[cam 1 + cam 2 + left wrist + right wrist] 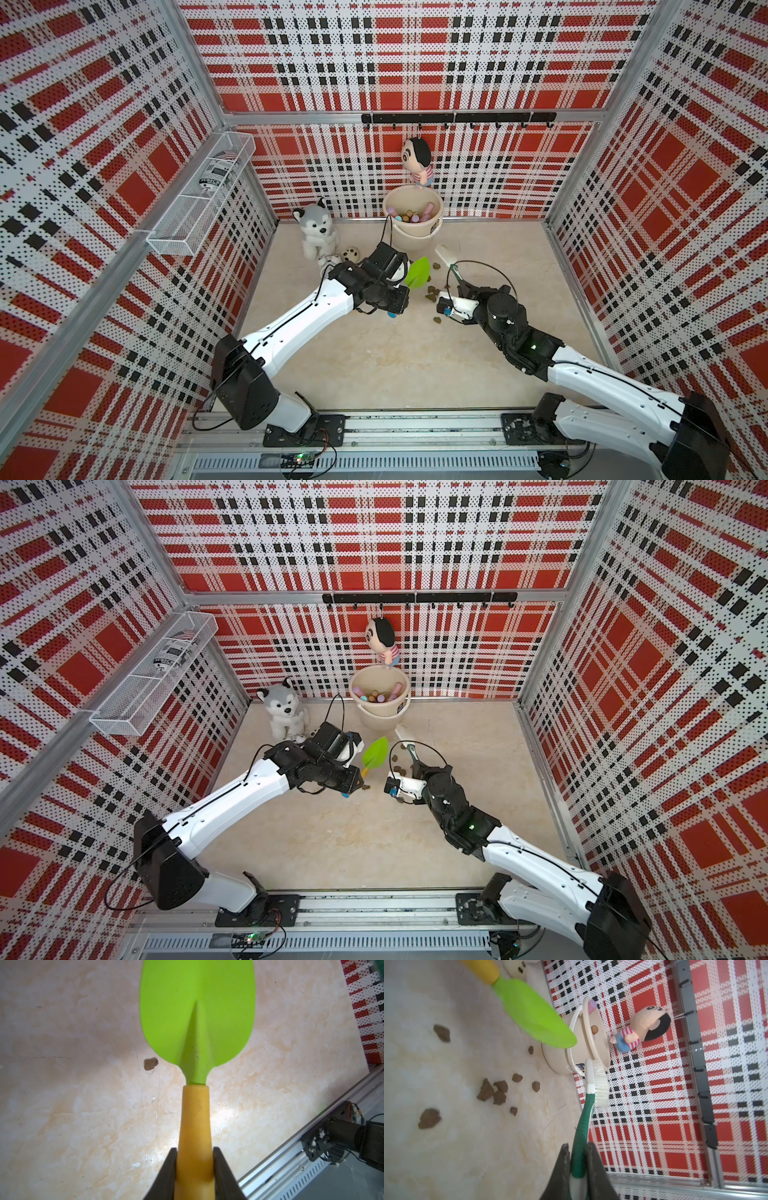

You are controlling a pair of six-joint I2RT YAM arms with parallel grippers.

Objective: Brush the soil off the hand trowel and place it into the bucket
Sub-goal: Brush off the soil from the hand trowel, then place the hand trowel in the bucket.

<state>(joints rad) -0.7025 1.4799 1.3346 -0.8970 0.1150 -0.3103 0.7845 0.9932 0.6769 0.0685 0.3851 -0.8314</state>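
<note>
Starting in both top views: hand trowel [417,272] up off the floor [374,353], just in front of the bucket [409,239], green blade aimed that way, not yet inside. Soil [432,291] scattered on the floor between the trowel and the right gripper [459,281], with the brush [444,254] poking out of it, white bristles near the bucket's foot. Over to the left wrist — left gripper [195,1153] clamped tight on the trowel's yellow handle, blade bare and green above the floor, one lump of soil lying below. Now the right wrist — jaws pinched hard on the brush's green handle, bristle head clear of the blade, not touching. Soil lumps strewn over the floor, bucket upright by the back wall [654,1064] beyond.
</note>
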